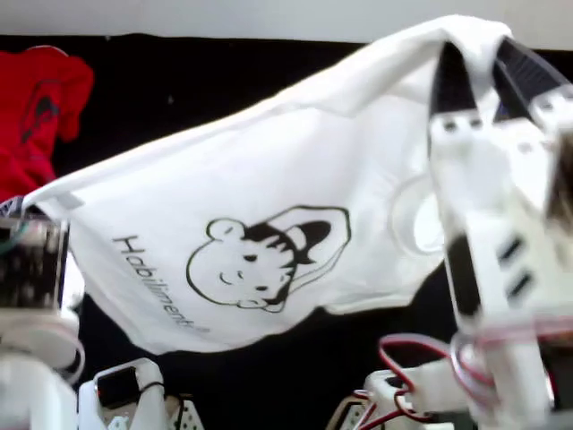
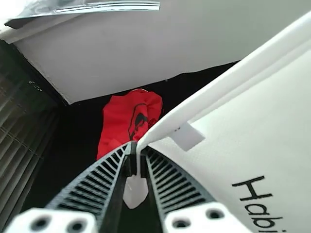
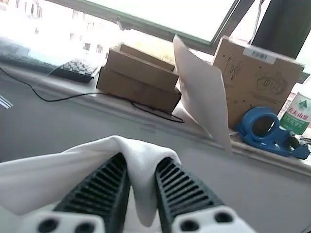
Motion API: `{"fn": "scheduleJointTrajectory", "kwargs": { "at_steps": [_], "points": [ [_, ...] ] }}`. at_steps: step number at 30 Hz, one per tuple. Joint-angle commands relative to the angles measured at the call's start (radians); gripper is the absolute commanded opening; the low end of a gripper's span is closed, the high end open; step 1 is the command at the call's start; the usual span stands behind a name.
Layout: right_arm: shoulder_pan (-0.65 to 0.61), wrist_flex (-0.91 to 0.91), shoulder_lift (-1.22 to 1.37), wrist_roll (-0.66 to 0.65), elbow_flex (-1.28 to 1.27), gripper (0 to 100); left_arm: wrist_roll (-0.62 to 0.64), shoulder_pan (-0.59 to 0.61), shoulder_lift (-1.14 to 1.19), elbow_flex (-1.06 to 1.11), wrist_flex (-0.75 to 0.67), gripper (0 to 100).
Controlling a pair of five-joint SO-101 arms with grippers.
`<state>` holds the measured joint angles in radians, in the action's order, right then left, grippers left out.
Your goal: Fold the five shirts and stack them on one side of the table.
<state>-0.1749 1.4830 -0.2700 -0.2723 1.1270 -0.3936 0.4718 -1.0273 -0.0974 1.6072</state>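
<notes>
I see the white shirt point(image 1: 269, 224) stretched in the air over the black table point(image 1: 179, 81), print facing the high camera. Red shirt point(image 1: 40, 107) lies crumpled on the table, beyond the white shirt's lower corner. Right gripper point(image 3: 142, 165) holds the white shirt's raised corner, jaws narrow with a cloth fold between them. Left gripper point(image 2: 134, 154) clamps the white shirt's lower corner, jaws nearly closed on its banded edge.

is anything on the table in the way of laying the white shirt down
Nothing visible does. The white shirt hangs above the black table. The red shirt lies off at the left side, apart from it. The hanging cloth hides part of the surface, so that part cannot be checked.
</notes>
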Motion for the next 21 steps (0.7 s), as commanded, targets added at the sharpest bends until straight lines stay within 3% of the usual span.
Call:
{"fn": "scheduleJointTrajectory", "kwargs": {
  "at_steps": [1, 4, 8, 15, 21],
  "points": [
    [-0.004, -0.174, 0.01, 0.009, -0.26, 0.5, 0.005, 0.013, 0.016, 0.177, -0.152, 1],
    [-0.004, -0.369, 0.01, 0.006, -0.469, 0.5, 0.005, 0.013, 0.099, 0.268, -0.282, 1],
    [-0.004, -0.559, 0.012, 0.005, -0.647, 0.5, 0.005, 0.012, 0.288, 0.183, -0.367, 1],
    [-0.002, -0.636, 0.025, 0.005, -0.685, 0.5, 0.005, 0.012, 0.631, -0.186, -0.284, 1],
    [-0.002, -0.625, 0.183, 0.009, -0.684, 0.5, 0.005, 0.012, 0.835, -0.303, -0.21, 1]
  ]
}}
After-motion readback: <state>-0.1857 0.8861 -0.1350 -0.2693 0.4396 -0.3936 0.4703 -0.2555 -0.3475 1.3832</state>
